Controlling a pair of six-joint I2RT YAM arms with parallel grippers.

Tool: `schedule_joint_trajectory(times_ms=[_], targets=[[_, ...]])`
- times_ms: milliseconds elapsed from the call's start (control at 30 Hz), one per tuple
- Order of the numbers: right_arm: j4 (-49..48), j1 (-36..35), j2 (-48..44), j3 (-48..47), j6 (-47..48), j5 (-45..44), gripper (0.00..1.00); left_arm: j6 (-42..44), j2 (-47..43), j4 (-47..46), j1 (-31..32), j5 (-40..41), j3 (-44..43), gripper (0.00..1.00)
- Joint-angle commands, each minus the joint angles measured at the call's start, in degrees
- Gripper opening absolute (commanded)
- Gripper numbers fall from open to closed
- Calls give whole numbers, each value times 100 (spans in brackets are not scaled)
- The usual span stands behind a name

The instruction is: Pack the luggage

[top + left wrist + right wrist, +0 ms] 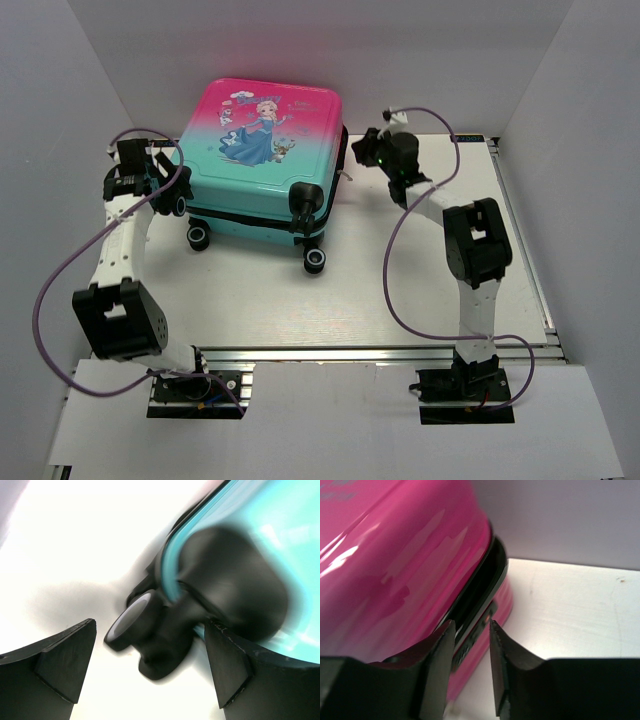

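A small hard-shell case, the luggage (262, 150), lies flat on a white desk (400, 300) toward its far left, princess print facing up, pink at the far end and teal at the near end, with its black wheels pointing at the arms; the lid is down on the base, so the packing looks done or close to done, though whether the seam is fastened all the way round cannot be told, and what lies inside is hidden; what may be left is a last check of the closure and drawing the arms clear. The left pincer (150, 635) stands wide at the case's near left corner, holding nothing; the right pincer (471, 627) stands narrowly parted at the case's right side, with nothing clearly gripped. The overhead view alone shows the whole case and both arms flanking it; the left wrist view alone shows a wheel (131, 622) close up, in line with its gap but beyond the fingertips, blurred; the right wrist view alone shows the black seam (485, 580) running down the pink shell towards its gap, which the overhead view shows only as a thin dark edge.
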State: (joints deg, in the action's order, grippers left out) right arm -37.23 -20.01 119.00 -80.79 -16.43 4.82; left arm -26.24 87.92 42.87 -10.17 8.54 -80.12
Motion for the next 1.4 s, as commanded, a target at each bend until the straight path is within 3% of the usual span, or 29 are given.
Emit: schedule_joint_trajectory(times_ms=[0,33,167,267,333,467,700,767,967,1033,1100,1133,1200,1233,1367], targets=[[1874,-29,517,-1625,-132,-725,40,-372,-1055,-711,-20,200,-74,98],[2678,-47,884,-2050,-185,-867,42,-391,-1127,-536,-20,306,-83,98],[3887,-12,1860,-3835,-344,-1387,47,-680,-1339,-429,-20,568,136,98],[3935,-38,2443,-4725,-344,-1300,53,-891,-823,-297,-133,1174,-20,98],[3795,-56,2584,-4849,-326,-1229,56,-865,-261,-140,-248,1098,-774,98],[3355,-73,2523,-4587,-256,-1343,61,-1005,1364,55,-432,922,-2322,98],[2828,-99,2672,-4454,-72,-940,63,-1033,2588,-842,-433,98,-2815,98],[2722,-117,2646,-4297,95,-842,64,-597,2556,-1234,-319,272,-2607,98],[2335,-135,2339,-3804,333,-684,64,-471,2449,-2063,-134,-115,-2245,98],[2151,-179,2084,-3401,394,-667,64,-251,2449,-2292,41,-778,-2201,98],[1967,-187,1787,-2910,421,-614,65,-84,2632,-2188,199,-1256,-2306,98],[1870,-214,1689,-2742,438,-544,76,-48,2730,-2065,270,-1510,-2394,98],[1676,-249,1408,-2408,517,-282,77,22,2914,-1897,481,-1731,-2509,98],[1675,-293,1320,-2310,674,-210,82,40,3098,-1871,551,-1924,-2500,98],[1676,-372,688,-1713,1000,-131,80,163,3389,-1791,1007,-2145,-2544,98]])
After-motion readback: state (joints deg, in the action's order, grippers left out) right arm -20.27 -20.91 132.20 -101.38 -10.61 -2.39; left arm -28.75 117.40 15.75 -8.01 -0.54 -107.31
